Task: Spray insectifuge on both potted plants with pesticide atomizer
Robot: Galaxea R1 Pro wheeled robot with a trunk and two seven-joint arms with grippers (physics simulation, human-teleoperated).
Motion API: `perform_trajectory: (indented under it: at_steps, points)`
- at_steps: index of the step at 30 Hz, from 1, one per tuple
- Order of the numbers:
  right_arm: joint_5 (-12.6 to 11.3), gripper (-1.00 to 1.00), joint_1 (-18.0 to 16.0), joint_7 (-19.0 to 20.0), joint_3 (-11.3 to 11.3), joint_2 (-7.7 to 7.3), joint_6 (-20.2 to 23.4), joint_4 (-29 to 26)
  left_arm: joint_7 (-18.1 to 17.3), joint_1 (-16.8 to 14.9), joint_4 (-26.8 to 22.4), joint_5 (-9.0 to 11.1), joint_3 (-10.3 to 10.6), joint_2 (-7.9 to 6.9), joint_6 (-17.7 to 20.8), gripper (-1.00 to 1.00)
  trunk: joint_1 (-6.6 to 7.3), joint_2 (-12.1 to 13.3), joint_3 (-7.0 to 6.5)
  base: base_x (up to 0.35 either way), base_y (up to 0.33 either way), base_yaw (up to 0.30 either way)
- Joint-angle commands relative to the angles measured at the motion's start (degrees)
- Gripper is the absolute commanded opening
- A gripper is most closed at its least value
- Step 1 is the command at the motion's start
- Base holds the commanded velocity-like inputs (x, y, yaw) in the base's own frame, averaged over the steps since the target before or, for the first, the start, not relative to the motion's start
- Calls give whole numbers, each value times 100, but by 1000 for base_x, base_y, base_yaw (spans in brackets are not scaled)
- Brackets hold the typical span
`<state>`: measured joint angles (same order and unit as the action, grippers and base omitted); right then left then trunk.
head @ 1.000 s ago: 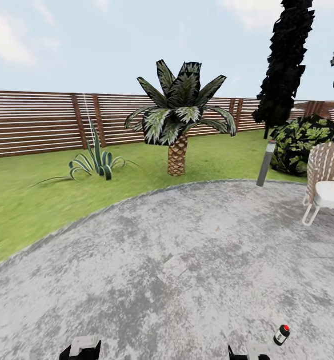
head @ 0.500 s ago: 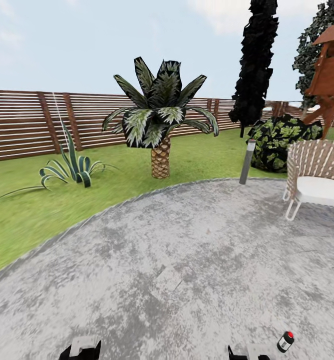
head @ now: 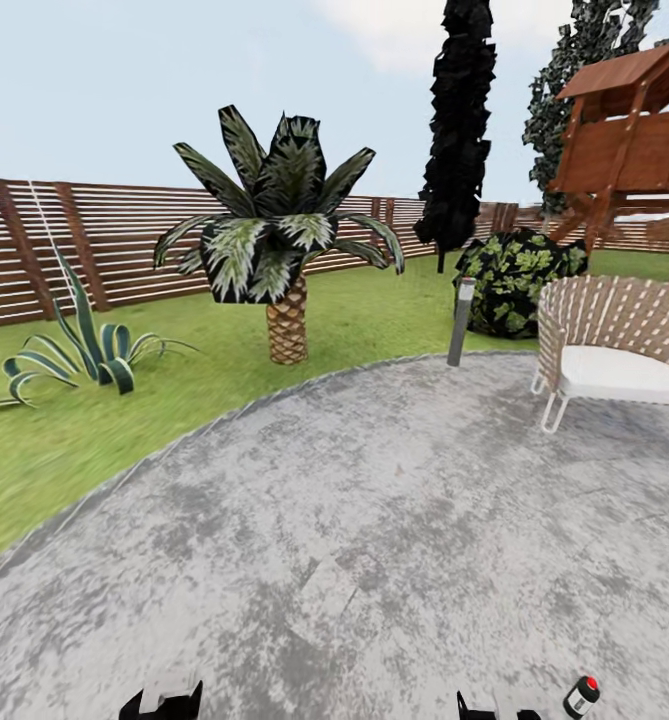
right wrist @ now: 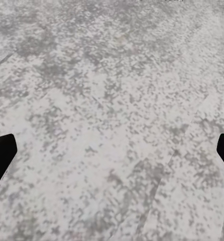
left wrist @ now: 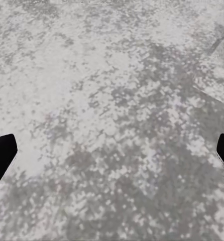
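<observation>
I see the grey patio (head: 374,520) across the lower two thirds of the head frame, with lawn (head: 64,440) curving round its left and far edges. A palm (head: 279,240) stands centre-left on the grass, a spiky plant (head: 84,350) at the left edge, and the brown fence (head: 94,240) runs behind both. Grey post (head: 461,320) sits at the patio's far edge, right of centre; a dark bush (head: 514,280) is just behind it. Wicker chair (head: 614,350) at right, play tower (head: 634,140) upper right, tall dark tree (head: 459,120) top centre.

Left gripper (left wrist: 112,153): both fingertips show at opposite side edges of the wrist frame, spread wide, nothing between them, bare paving beneath. Right gripper (right wrist: 112,153): same, tips wide apart, holding nothing, over paving.

At the lower right of the head frame a small dark cylinder with a red top (head: 581,696) shows; I cannot tell what it is.

I cannot locate the atomizer or the potted plants from these frames.
</observation>
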<state>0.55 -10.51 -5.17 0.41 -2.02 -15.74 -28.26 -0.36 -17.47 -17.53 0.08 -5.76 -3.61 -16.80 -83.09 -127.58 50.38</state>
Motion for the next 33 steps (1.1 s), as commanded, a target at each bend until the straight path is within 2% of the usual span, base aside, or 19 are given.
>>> perform_trajectory:
  at_steps: [1, 16, 33]
  points:
    - [6, 100, -4, -19, 4, 0, -16, 4, -2, -2, 4, 0, -13, 1, -18, 100, -2, -2, 5, 290, 224, -266]
    - [-8, 100, -4, -27, -10, 4, -15, -2, -3, -2, 4, 38, -13, 1, -18, 100, -2, -2, 5, 252, 239, -266]
    - [-3, 100, -4, -23, -15, 9, -8, 4, -8, -2, 13, 37, -6, 8, -18, 100, -2, -2, 5, 16, 16, -267]
